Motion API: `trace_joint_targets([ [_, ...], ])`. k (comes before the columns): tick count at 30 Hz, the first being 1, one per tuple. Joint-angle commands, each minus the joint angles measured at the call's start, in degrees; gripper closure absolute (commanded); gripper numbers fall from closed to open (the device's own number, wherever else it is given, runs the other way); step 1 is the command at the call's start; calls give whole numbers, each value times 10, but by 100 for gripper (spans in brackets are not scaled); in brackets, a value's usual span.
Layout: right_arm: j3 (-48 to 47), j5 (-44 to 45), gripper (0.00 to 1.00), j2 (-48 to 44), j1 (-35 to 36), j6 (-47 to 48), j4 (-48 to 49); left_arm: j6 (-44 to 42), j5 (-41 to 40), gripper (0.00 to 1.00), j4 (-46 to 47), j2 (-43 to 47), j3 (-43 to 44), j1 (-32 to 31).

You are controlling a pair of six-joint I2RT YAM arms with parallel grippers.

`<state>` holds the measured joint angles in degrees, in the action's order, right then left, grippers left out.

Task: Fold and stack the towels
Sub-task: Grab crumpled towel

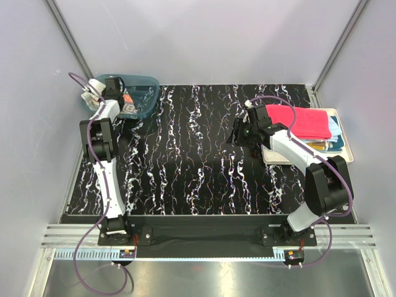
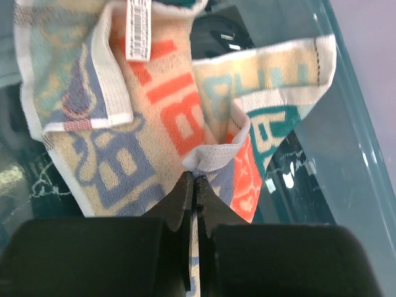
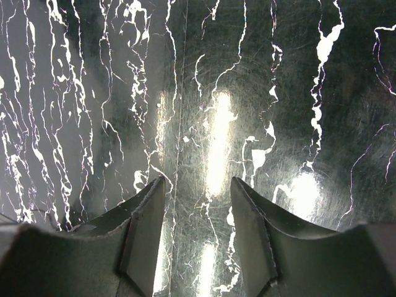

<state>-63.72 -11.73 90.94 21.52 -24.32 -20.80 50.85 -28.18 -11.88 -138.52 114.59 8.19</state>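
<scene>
Red-and-teal lettered cloth towel point(image 2: 167, 124) sits in the translucent teal plastic bin point(image 1: 148, 82), far left, pinched by the left gripper point(image 2: 195, 179). Right gripper point(image 3: 197, 204) hangs spread over the black marbled worktop point(image 1: 198, 161). Pick-up step; next likely lifting it out for folding.

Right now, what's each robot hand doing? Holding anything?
Left gripper: jaws shut on the lettered towel.
Right gripper: jaws open, holding nothing.

The lettered towel point(image 2: 161, 117) bears block letters, perhaps a B; print on its white tag point(image 2: 138, 28) is illegible.
</scene>
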Motion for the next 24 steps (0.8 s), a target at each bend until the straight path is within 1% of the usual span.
trace_joint_targets([
  [1,-25,-12,47,2,6,0,16,-1,35,100,117,63,-50,-1],
  [3,-25,-12,48,4,6,0,18,-10,43,100,177,94,-89,-8],
  [5,-27,-12,48,5,6,-1,17,-15,49,100,208,119,-115,-19],
  [6,-27,-11,48,5,5,1,19,-15,55,100,245,145,-150,-23],
  [9,-31,-8,48,6,6,1,19,-18,58,100,304,178,-207,-44],
  [12,-32,-6,48,6,6,2,18,-30,53,100,344,222,-246,-68],
  [13,-32,-6,48,6,6,4,18,-33,52,100,354,222,-256,-74],
  [18,-35,-3,48,6,5,7,20,-32,31,100,391,286,-303,-111],
  [21,-34,-5,48,5,6,8,22,-47,30,100,399,315,-306,-130],
  [24,-35,-3,48,3,6,9,23,-77,32,100,397,338,-285,-156],
])
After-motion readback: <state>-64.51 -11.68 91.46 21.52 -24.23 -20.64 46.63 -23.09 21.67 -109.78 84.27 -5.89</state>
